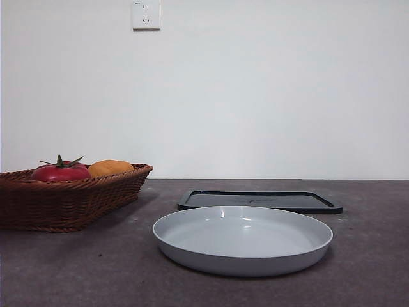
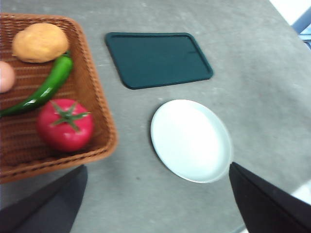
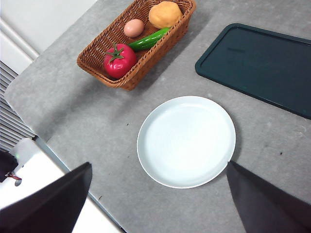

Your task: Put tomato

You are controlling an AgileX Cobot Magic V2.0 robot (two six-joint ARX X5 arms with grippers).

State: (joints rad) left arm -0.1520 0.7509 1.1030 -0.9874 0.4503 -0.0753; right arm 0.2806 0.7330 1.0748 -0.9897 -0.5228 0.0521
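Left wrist view: tomato (image 2: pixel 65 124) in basket (image 2: pixel 99 104), beyond left gripper (image 2: pixel 158 204)

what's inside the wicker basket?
The basket holds the tomato, a green pepper, an orange-yellow fruit and a pale pinkish one. Front view hides the pepper and pinkish fruit behind the rim.

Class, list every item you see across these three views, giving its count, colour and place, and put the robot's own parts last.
tomato: one, red, in the basket.
orange-yellow fruit: one, in the basket's far end.
pale pinkish fruit: one, in the basket.
green pepper: one, in the basket, beside the tomato.
basket: one, brown wicker, on the table.
plate: one, white, on the table.
tray: one, dark, behind the plate.
wall socket: one, white, on the wall.
left gripper: open, above the table.
right gripper: open, above the table.
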